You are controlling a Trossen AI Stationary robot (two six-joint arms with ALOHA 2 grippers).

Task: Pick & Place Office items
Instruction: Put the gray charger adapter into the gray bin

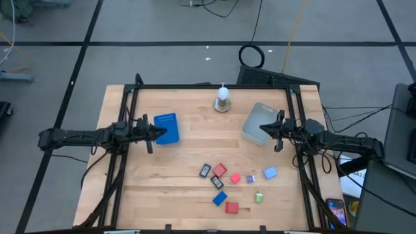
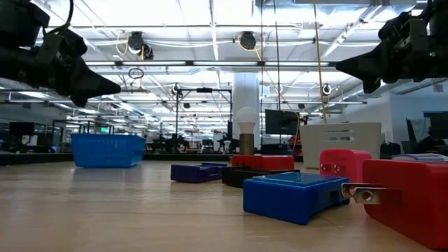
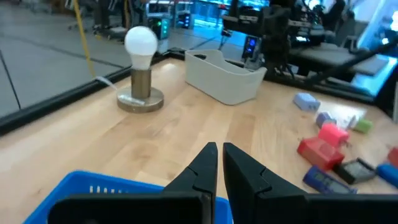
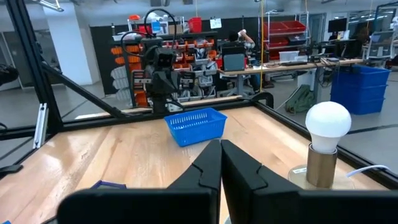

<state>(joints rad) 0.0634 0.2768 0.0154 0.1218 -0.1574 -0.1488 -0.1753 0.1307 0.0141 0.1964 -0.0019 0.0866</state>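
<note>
Wooden planks of the desk [image 1: 182, 162] carry everything, with a workshop room beyond. Office items [image 1: 235, 184] lie scattered in a loose cluster on the near-right part of the desk: red, blue, pale blue, black and green blocks, mostly apart from one another. They look light, rigid and smooth-sided, so each probably needs a pinch across its two flat, opposite faces, squarely, or it may skid on the wood. Behind them stand an opaque grey tub [image 1: 258, 123], a bulb on a round base [image 1: 223, 97], and a blue basket [image 1: 166, 128] to the left. Left gripper [image 3: 220, 157] hovers over the blue basket, fingers nearly together and empty. Right gripper [image 4: 220, 152] hangs above the grey tub, fingers likewise almost closed, holding nothing.
</note>
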